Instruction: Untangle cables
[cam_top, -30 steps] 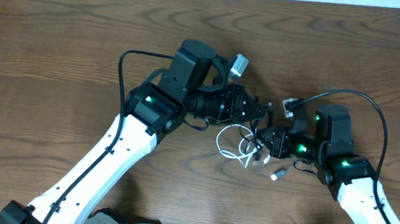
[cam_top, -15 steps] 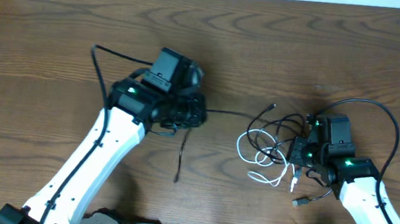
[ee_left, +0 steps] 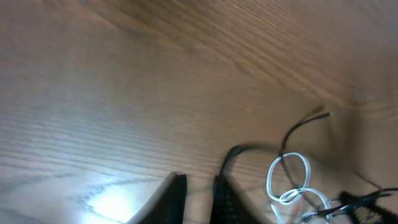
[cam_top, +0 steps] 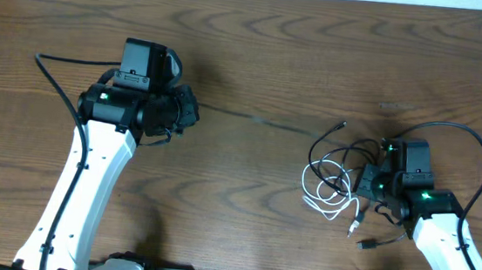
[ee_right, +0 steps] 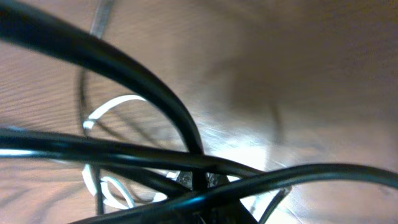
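At center right, your right gripper (cam_top: 365,181) clenches the cables (cam_top: 329,173); upper left, your left gripper (cam_top: 193,113), fingers barely parted, hold on black cord (cam_top: 260,119) unclear.

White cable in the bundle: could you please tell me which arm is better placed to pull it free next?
Right, probably: the right gripper sits at the bundle's edge beside the white cable, while the left gripper is well away from it.
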Robot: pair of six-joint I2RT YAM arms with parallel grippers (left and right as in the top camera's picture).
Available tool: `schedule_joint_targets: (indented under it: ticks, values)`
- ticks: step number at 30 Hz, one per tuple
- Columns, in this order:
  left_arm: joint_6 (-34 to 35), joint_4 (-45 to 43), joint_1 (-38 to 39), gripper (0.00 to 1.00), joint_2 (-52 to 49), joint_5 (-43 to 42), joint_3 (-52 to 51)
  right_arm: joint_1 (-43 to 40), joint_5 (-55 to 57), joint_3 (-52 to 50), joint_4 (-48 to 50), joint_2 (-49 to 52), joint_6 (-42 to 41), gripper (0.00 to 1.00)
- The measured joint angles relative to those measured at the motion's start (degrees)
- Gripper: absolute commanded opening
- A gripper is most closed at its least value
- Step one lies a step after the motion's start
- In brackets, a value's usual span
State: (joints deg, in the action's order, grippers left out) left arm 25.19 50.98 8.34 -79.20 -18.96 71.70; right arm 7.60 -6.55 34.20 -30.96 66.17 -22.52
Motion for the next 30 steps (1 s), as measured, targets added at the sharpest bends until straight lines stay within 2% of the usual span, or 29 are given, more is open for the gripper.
schedule_joint_targets:
  ticks: [3, 6, 11, 18, 30]
  values:
    - [-0.1, 0.0, 0.2, 0.66, 0.0, -2.1, 0.0, 0.0, -7.3, -0.1, 3.4, 0.0, 3.2, 0.01]
    - [-1.0, 0.0, 1.3, 0.74, 0.0, -4.3, 0.0, 0.0, -15.6, -0.1, 6.2, 0.0, 5.9, 0.01]
    - [-3.1, -0.2, 5.0, 0.73, 0.0, -9.1, 0.0, 0.0, -23.2, -0.1, 7.7, 0.0, 7.7, 0.01]
    - [-6.5, -1.3, 13.1, 0.7, 0.0, -15.3, 0.0, 0.0, -26.1, -0.1, 7.8, 0.0, 8.2, 0.01]
    - [-8.7, -3.5, 25.8, 0.69, -2.9, -15.2, 0.0, 0.0, -30.8, -0.1, 9.4, 0.0, 8.4, 0.01]
